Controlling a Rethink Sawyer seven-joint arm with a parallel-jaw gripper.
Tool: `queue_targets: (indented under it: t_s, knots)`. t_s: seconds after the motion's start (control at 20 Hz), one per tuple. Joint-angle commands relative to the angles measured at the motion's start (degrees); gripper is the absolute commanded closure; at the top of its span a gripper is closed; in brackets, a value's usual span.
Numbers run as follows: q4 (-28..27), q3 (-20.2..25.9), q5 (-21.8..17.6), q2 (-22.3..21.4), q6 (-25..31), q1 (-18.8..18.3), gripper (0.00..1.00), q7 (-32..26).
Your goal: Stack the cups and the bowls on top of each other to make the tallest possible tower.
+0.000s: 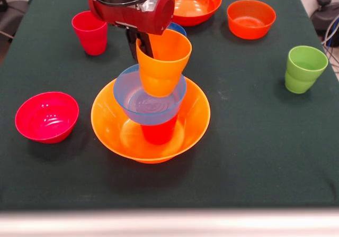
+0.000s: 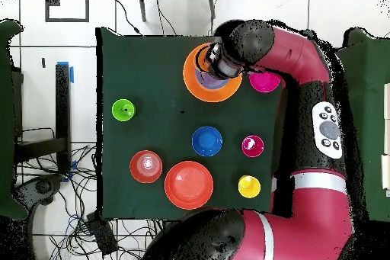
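You see the gripper (image 1: 144,42) clamped on the tilted orange cup (image 1: 162,61), whose base hovers above the light blue bowl (image 1: 148,100), atop a red-orange cup (image 1: 158,133) inside the large orange bowl (image 1: 108,123).

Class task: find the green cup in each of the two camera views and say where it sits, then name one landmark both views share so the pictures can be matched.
Front view: the green cup stands alone near the right edge of the table, upright.
Overhead view: the green cup is near the table's left edge, in the upper half.
Shared landmark: the large orange bowl at the tower's base.
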Motion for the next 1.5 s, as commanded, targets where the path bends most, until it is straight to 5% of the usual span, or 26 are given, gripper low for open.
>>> queue_targets:
  t_s: [0.05,0.6,1.5]
  knots:
    - [1.2,3.3,-5.7,-1.8,3.6,-1.2,1.0,-16.2]
    - [-0.4,4.0,-6.8,-2.7,6.3,-1.0,1.0,-16.6]
    - [3.8,5.6,-6.6,-3.1,2.2,-1.8,1.0,-15.7]
